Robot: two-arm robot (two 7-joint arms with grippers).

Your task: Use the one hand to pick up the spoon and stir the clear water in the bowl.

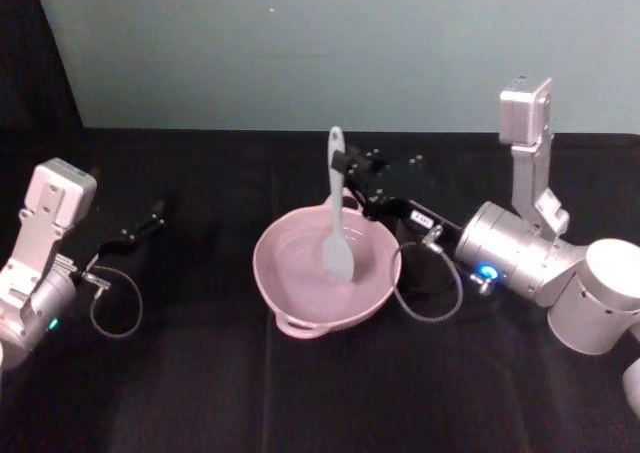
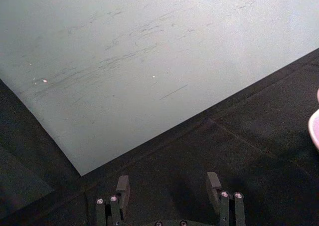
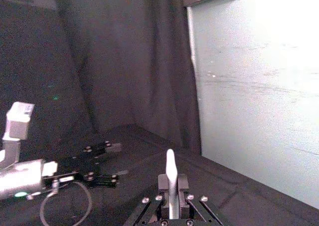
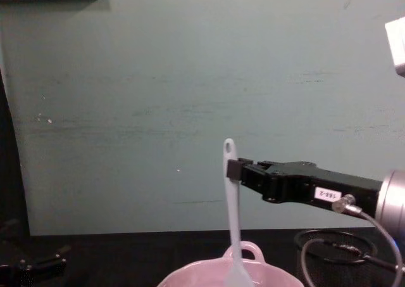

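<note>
The white spoon (image 1: 335,208) stands nearly upright with its flat blade down inside the pale pink bowl (image 1: 272,283). My right gripper (image 1: 346,166) is shut on the upper part of the handle, reaching in from the right. In the chest view the spoon (image 4: 232,211) hangs from the right gripper (image 4: 234,171) into the bowl (image 4: 202,277). In the right wrist view the handle tip (image 3: 170,168) pokes up between the shut fingers. The clear water (image 1: 300,271) barely shows against the pink. My left gripper (image 1: 150,220) rests open at the left, away from the bowl.
A black wire-mesh cup (image 1: 428,268) stands just right of the bowl, under my right arm, also in the chest view (image 4: 335,246). Black cloth covers the table (image 1: 200,373). A pale green wall (image 1: 300,43) rises behind it.
</note>
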